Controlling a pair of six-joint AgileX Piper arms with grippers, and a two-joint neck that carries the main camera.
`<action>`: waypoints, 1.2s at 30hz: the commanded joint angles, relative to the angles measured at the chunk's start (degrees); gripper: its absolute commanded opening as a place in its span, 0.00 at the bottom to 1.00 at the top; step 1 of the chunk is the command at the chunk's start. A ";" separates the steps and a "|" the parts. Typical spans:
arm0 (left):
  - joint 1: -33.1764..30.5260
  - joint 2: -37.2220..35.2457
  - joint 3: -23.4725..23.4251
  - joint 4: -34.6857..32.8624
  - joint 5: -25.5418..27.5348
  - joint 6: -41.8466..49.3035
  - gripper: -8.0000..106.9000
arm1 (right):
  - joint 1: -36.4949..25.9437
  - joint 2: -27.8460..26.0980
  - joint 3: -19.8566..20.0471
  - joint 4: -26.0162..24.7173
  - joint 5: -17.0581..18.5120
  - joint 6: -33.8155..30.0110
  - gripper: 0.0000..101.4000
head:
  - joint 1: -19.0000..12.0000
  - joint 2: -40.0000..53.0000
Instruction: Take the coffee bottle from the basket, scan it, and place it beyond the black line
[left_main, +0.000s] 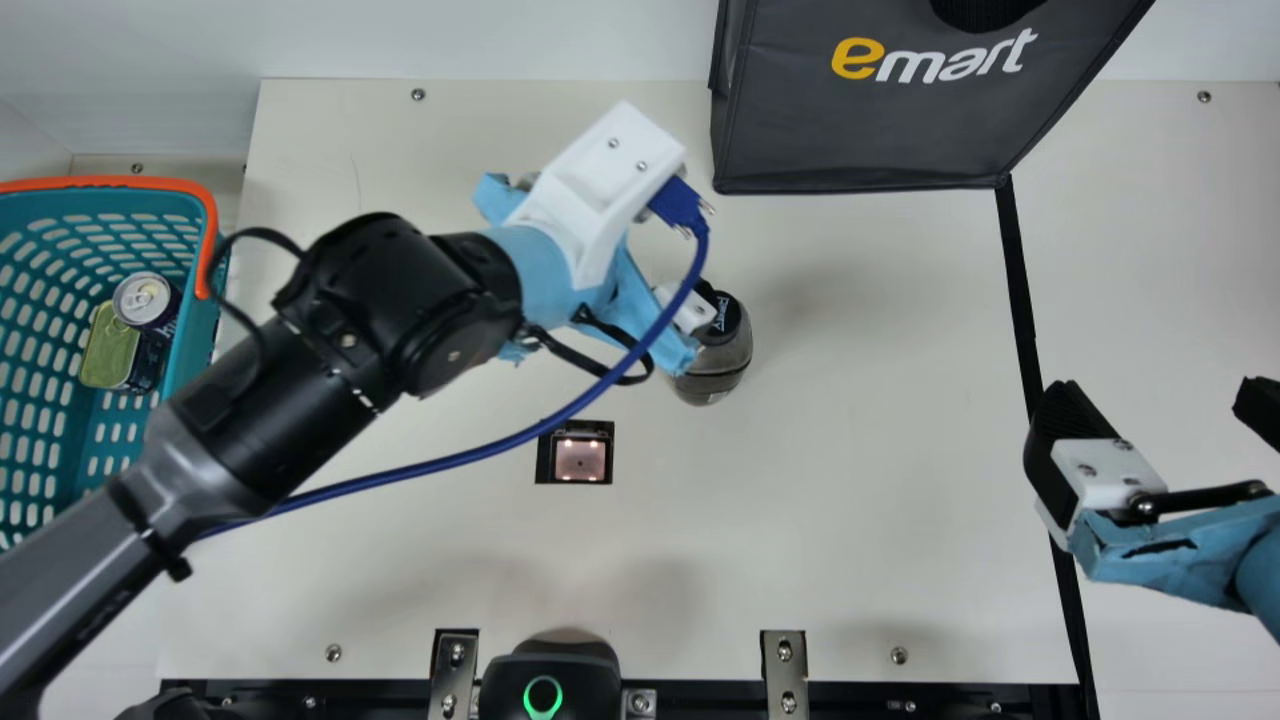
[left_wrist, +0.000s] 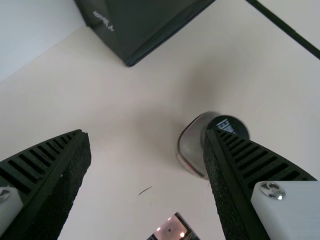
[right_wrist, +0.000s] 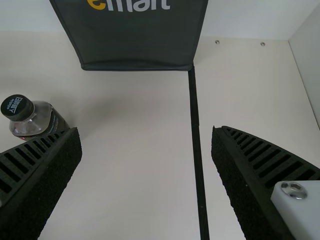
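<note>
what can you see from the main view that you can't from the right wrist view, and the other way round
Main view's own: the basket with a drink can and a flat tin, the lit scanner window, the left arm.
Right wrist view's own: the side wall beyond the black line.
Both: that line, the coffee bottle, the bag, the right gripper.
</note>
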 joint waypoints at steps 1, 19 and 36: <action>1.06 -1.18 1.03 0.32 -0.33 -0.33 0.85 | 0.00 0.00 0.00 0.00 0.00 0.00 0.90 | -0.96 0.09; 14.58 -14.49 14.07 0.22 -3.98 0.41 0.85 | 0.00 0.00 0.00 0.00 0.00 0.00 0.90 | -0.96 0.09; 26.49 -23.92 21.42 -2.69 -3.87 5.77 0.85 | 0.00 0.00 0.00 0.00 -0.06 0.00 0.90 | -0.96 0.09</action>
